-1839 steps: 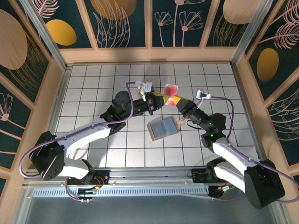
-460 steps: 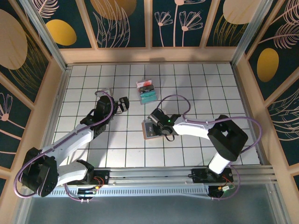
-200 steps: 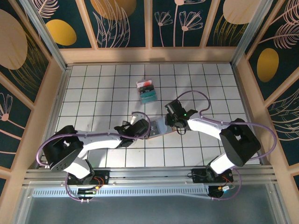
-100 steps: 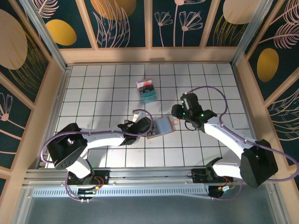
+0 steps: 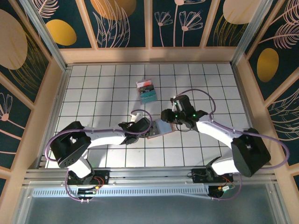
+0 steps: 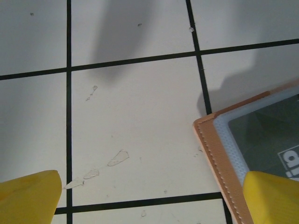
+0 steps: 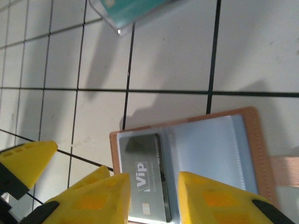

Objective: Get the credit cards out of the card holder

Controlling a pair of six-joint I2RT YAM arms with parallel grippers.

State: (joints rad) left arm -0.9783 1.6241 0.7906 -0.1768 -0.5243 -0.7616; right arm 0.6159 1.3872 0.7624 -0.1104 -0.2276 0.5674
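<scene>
The card holder (image 5: 159, 127) lies open on the tiled table, tan rim up, grey-blue sleeves showing (image 7: 210, 140). A grey credit card (image 7: 145, 172) marked "Vip" sits in its left sleeve. My right gripper (image 7: 154, 200) hovers over that card, its yellow jaws narrowly apart on either side of it, not closed on it. In the top view it (image 5: 165, 116) is at the holder's far right corner. My left gripper (image 5: 145, 126) is wide open at the holder's left edge. Its right fingertip (image 6: 273, 196) overlaps the holder's tan left edge.
A teal rectangular pack (image 5: 147, 92) with red and black parts lies a few tiles beyond the holder; its corner (image 7: 135, 9) appears at the top of the right wrist view. The holder's tan strap tab (image 7: 285, 165) sticks out on its right. Wooden walls (image 5: 149, 55) ring the table.
My right gripper swung out to the right, then came back over the holder with its jaws partly open. The left gripper is now wide open at the holder's left edge.
</scene>
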